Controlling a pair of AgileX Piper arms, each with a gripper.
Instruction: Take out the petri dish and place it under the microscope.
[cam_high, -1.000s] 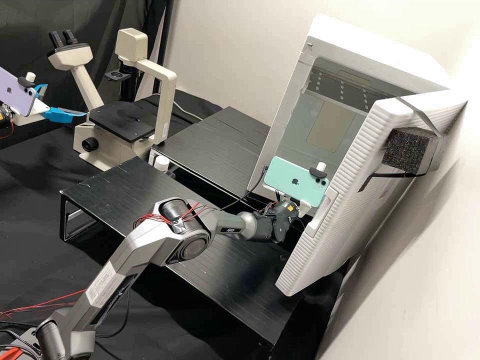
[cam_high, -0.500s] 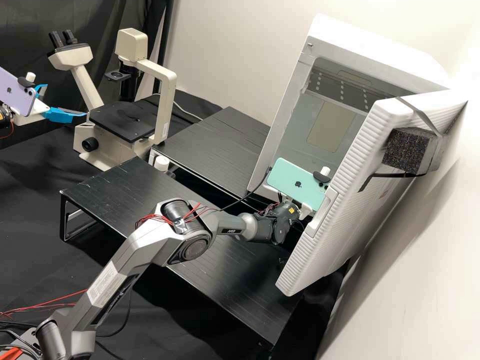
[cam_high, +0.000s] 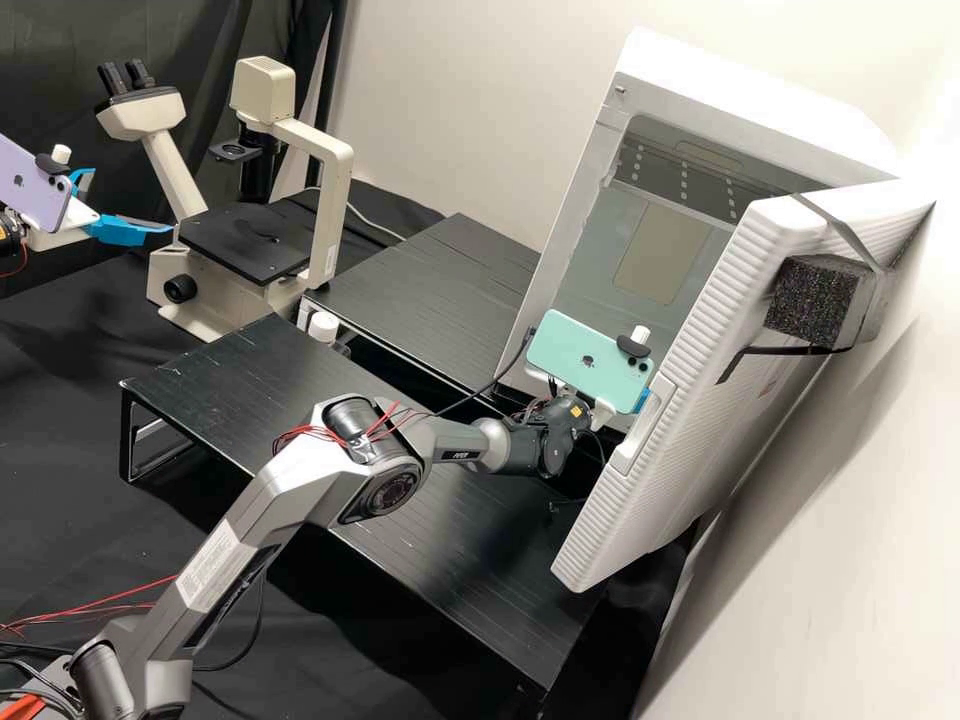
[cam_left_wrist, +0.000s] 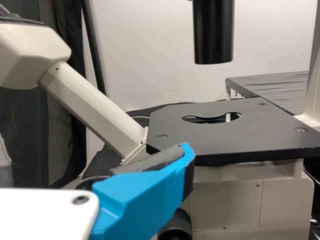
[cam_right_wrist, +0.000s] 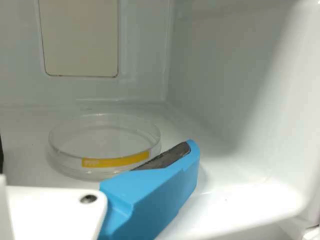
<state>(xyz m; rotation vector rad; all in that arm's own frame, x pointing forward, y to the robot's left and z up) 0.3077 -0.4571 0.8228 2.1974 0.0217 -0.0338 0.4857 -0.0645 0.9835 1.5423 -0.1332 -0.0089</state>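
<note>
In the high view my left gripper (cam_high: 130, 202) stands open beside the microscope (cam_high: 168, 115). The left wrist view has my left gripper (cam_left_wrist: 97, 160), one blue finger (cam_left_wrist: 145, 192) near the black stage (cam_left_wrist: 260, 132) with its cut-out. My right gripper (cam_high: 644, 400) is partly hidden behind the phone at the white cabinet's opening (cam_high: 565, 235). Inside, a clear petri dish (cam_right_wrist: 102, 142) with a yellow label lies flat on the white floor, in the right wrist view. My right gripper (cam_right_wrist: 95, 152) is open around the dish's near side, one finger (cam_right_wrist: 150, 192) overlapping its rim.
The cabinet's ribbed door (cam_high: 690, 400) stands open close by the right arm. Two black low tables (cam_high: 240, 385) reach between microscope and cabinet. In the left wrist view a black lens tube (cam_left_wrist: 213, 32) hangs over the stage.
The right arm's wrist and its green phone have shifted slightly, first down and right, then back up and left; a bit of blue shows beside the door. The left arm has kept still.
</note>
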